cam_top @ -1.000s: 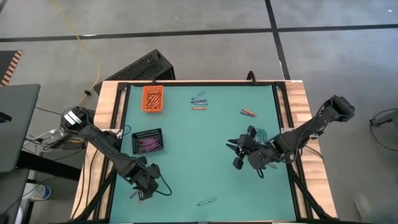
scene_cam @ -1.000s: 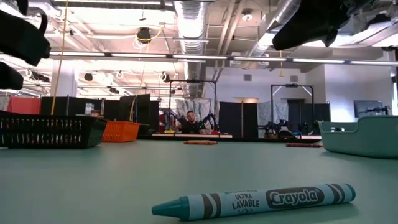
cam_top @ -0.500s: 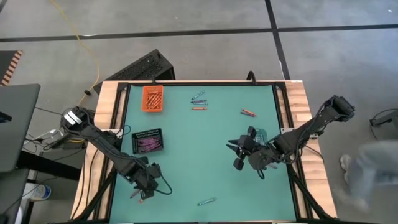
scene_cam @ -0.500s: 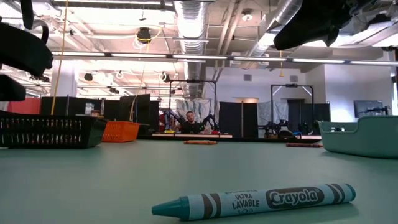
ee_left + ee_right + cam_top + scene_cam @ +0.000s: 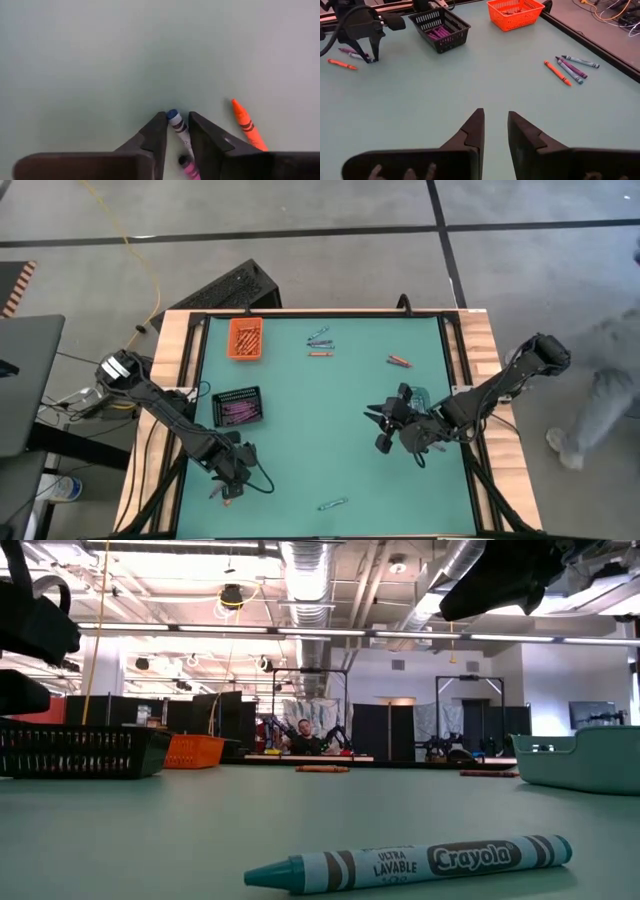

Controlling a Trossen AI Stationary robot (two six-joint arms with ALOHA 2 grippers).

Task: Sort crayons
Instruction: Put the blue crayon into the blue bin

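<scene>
My left gripper (image 5: 176,127) points down at the table's near left (image 5: 228,492), closing on a blue crayon (image 5: 175,121) that lies on the green mat. A pink crayon (image 5: 189,167) and an orange crayon (image 5: 246,127) lie beside it. A teal crayon (image 5: 332,504) lies near the front edge, close to the low camera (image 5: 410,862). More crayons lie at the far middle (image 5: 320,338) and far right (image 5: 399,361). My right gripper (image 5: 495,131) hangs open above the mat's right half (image 5: 382,430), holding nothing. My left gripper has the blue crayon between its two fingers, which close on its two sides just behind the blue tip (image 5: 173,116). The fingers come from above, pointing down. The crayon lies flat on the mat, its tip showing past the fingertips (image 5: 159,131).
An orange tray (image 5: 246,338) with orange crayons stands at the far left, a black tray (image 5: 238,408) with purple ones nearer. A green tray (image 5: 580,760) sits at the right, under my right arm. A person walks on the floor to the table's right.
My left gripper has sunk toward the mat at the near left. My right arm has kept still. The person beyond the table's right edge has walked on.
</scene>
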